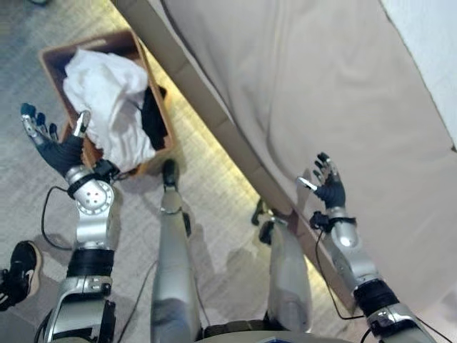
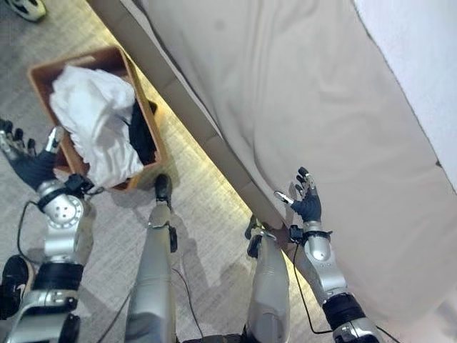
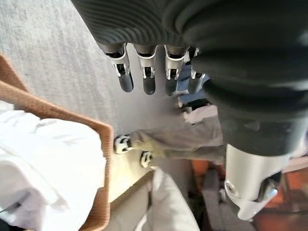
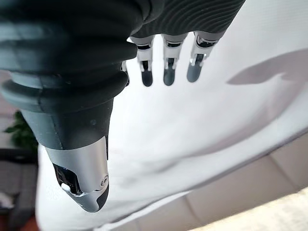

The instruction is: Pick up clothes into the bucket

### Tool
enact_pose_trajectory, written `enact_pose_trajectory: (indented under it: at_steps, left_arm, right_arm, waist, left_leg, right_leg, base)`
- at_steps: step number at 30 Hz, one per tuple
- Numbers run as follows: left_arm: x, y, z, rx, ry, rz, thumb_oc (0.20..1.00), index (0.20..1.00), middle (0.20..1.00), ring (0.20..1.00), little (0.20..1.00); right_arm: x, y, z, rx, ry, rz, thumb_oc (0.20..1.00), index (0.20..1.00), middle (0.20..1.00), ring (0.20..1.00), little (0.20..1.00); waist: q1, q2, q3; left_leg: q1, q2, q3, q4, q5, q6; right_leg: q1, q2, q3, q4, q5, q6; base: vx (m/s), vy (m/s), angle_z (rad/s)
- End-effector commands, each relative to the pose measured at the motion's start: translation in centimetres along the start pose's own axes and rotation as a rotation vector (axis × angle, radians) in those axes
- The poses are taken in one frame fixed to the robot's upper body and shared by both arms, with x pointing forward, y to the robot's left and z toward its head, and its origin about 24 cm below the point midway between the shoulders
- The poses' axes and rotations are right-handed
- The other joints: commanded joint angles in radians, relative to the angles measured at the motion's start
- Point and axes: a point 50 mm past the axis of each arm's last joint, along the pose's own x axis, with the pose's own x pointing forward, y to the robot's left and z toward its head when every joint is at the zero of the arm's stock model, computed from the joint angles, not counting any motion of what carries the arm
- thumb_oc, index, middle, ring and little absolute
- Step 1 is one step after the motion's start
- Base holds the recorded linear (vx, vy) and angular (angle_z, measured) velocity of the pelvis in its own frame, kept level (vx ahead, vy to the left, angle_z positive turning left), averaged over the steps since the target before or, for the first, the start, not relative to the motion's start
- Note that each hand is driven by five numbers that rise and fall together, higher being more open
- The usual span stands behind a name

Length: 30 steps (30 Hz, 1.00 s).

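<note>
A brown bucket stands on the floor beside the bed, holding a white garment and a black garment. My left hand hovers at the bucket's near left corner, fingers straight and open, holding nothing. In the left wrist view its fingers point past the bucket's rim and the white garment. My right hand hangs open over the bed's beige sheet, near its edge, with nothing in it. Its fingers show above the sheet.
The bed's padded side rail runs diagonally between bucket and mattress, with a lit strip of floor along it. A person's black shoe stands at the lower left. Grey carpet lies around the bucket.
</note>
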Motion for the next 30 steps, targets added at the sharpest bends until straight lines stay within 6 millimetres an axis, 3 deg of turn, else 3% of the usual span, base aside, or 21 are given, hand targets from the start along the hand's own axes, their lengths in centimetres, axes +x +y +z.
enact_pose_trajectory:
  at_steps: [1,3,4,6,9,13,17,18,22,30]
  left_arm:
    - [-0.2,-2.2,2.6,-0.093,-0.140,-0.183,1.000,1.000,1.000,1.000,1.000]
    - [-1.0,-2.7,2.2,-0.090,-0.124,-0.255,1.000,1.000,1.000,1.000,1.000]
    - [-1.4,-2.9,2.1,-0.099,-0.110,-0.287,1.000,1.000,1.000,1.000,1.000]
    - [-2.3,-3.7,1.9,-0.151,-0.078,-0.358,1.000,1.000,1.000,1.000,1.000]
    - [-4.6,-4.9,0.7,-0.187,0.008,-0.503,1.000,1.000,1.000,1.000,1.000]
    - [-6.4,-5.0,-1.0,-0.192,0.111,-0.579,1.000,1.000,1.000,1.000,1.000]
    - [-10.1,-3.6,-4.4,-0.139,0.312,-0.697,1.000,1.000,1.000,1.000,1.000]
    - [-10.1,-3.6,-4.4,-0.139,0.312,-0.697,1.000,1.000,1.000,1.000,1.000]
    - [-13.9,-1.6,-6.5,-0.095,0.499,-0.804,1.000,1.000,1.000,1.000,1.000]
    - [-17.8,0.9,-8.5,-0.025,0.676,-0.825,1.000,1.000,1.000,1.000,1.000]
  right_arm:
    - [-0.1,-2.0,0.8,0.011,-0.049,-0.078,1.000,1.000,1.000,1.000,1.000]
    - [-0.3,-2.6,0.8,0.001,-0.050,-0.090,1.000,1.000,1.000,1.000,1.000]
    - [-0.4,-2.8,0.9,-0.005,-0.051,-0.087,1.000,1.000,1.000,1.000,1.000]
    - [-0.4,-3.1,1.2,-0.016,-0.065,-0.088,1.000,1.000,1.000,1.000,1.000]
    - [-0.9,-3.6,1.4,-0.034,-0.071,-0.080,1.000,1.000,1.000,1.000,1.000]
    - [-1.6,-3.7,0.4,-0.037,-0.021,-0.053,1.000,1.000,1.000,1.000,1.000]
    - [-2.5,-3.2,-1.6,-0.038,0.078,0.001,1.000,1.000,1.000,1.000,1.000]
    - [-2.5,-3.2,-1.6,-0.038,0.078,0.001,1.000,1.000,1.000,1.000,1.000]
    - [-4.1,-2.6,-3.7,-0.066,0.186,0.059,1.000,1.000,1.000,1.000,1.000]
    - [-6.1,-1.9,-5.3,-0.089,0.273,0.114,1.000,1.000,1.000,1.000,1.000]
  waist:
    - [0.029,0.005,-0.005]
    - [0.029,0.011,-0.005]
    - [0.029,0.014,-0.005]
    - [0.027,0.016,-0.005]
    - [0.012,0.017,-0.054]
    - [-0.004,0.018,-0.113]
    - [-0.034,0.027,-0.219]
    - [-0.035,0.025,-0.221]
    - [-0.064,0.044,-0.320]
    - [-0.082,0.060,-0.396]
  left_leg:
    - [0.061,0.017,0.049,0.084,-0.137,0.005]
    - [0.111,0.010,0.061,0.053,-0.101,0.013]
    - [0.156,0.015,0.059,0.048,-0.126,0.004]
    - [0.199,0.006,0.071,0.023,-0.095,0.013]
    - [0.321,0.012,0.086,-0.039,-0.085,0.009]
    - [0.405,0.024,0.103,-0.087,-0.075,0.003]
    - [0.541,0.036,0.148,-0.148,-0.080,-0.004]
    - [0.540,0.033,0.148,-0.151,-0.076,-0.002]
    - [0.664,0.048,0.207,-0.201,-0.086,-0.004]
    - [0.789,0.087,0.264,-0.235,-0.103,-0.016]
  right_leg:
    - [0.074,-0.058,-0.035,-0.130,0.200,0.038]
    - [0.122,-0.067,-0.048,-0.161,0.234,0.029]
    - [0.165,-0.063,-0.043,-0.162,0.212,0.039]
    - [0.208,-0.072,-0.054,-0.186,0.238,0.030]
    - [0.311,-0.065,-0.055,-0.232,0.240,0.032]
    - [0.385,-0.050,-0.054,-0.285,0.251,0.036]
    - [0.480,-0.017,-0.032,-0.371,0.288,0.048]
    - [0.478,-0.020,-0.032,-0.373,0.291,0.048]
    - [0.540,0.014,0.014,-0.433,0.293,0.049]
    - [0.612,0.064,0.060,-0.483,0.251,0.036]
  base:
    - [0.04,0.033,0.09]
    - [0.01,0.036,0.10]
    - [-0.04,0.033,0.07]
    - [0.04,0.021,0.04]
    - [0.12,0.000,-0.02]
    - [0.13,-0.009,-0.11]
    - [0.11,-0.017,-0.23]
    - [0.13,-0.031,-0.31]
    - [0.13,-0.024,-0.48]
    - [0.10,-0.062,-0.35]
